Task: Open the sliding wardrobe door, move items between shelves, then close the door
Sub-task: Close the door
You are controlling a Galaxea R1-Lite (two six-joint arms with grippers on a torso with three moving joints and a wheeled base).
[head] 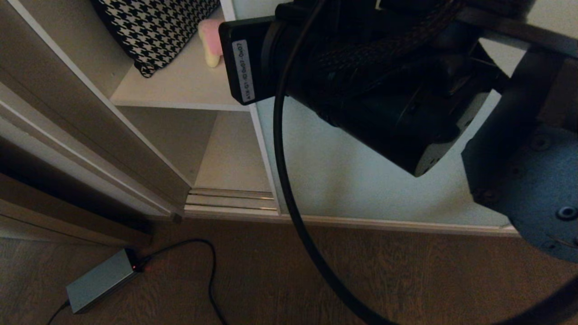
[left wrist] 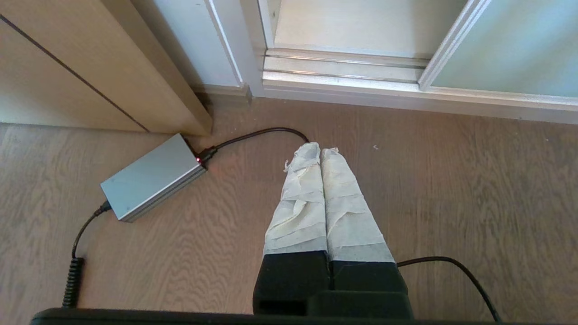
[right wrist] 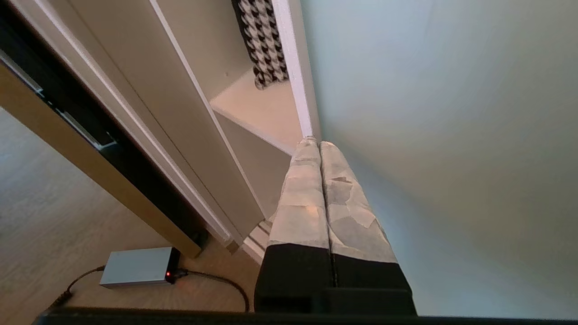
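Frosted pale blue-green glass fills the sliding wardrobe door (right wrist: pixel 442 135), which stands just beside the right pincer (right wrist: pixel 316 143). The right pincer's tape-wrapped fingers (right wrist: pixel 343 198) are pressed together with nothing between them; their tips lie at the door's off-white frame edge (right wrist: pixel 295 67), though contact cannot be confirmed. In the head view the right arm (head: pixel 384 76) crosses in front of the door (head: pixel 352 180), with a black cable (head: pixel 289 189) looping down from it.

Beyond the right pincer's tips, past the frame edge, the wardrobe stands partly open. The upper shelf (head: pixel 180 85) carries a black-and-white houndstooth cushion (head: pixel 153 27) and, next to it, a pale yellow plush toy with a pink part (head: pixel 210 40), half hidden by the arm. Below the upper shelf lies the lower shelf (head: pixel 235 158), with the metal door tracks (head: pixel 230 201) at its front.

The left pincer (left wrist: pixel 318 151) hangs low over the brown wood-grain floor (left wrist: pixel 451 203), its taped fingers (left wrist: pixel 302 203) likewise pressed together and holding nothing. Near it on the floor lies a grey power adapter (left wrist: pixel 151 178) with a red light, its cord (left wrist: pixel 262 134) curving past the pincer's tips. Ahead of the left pincer run the door tracks and the bottom rail of the door.
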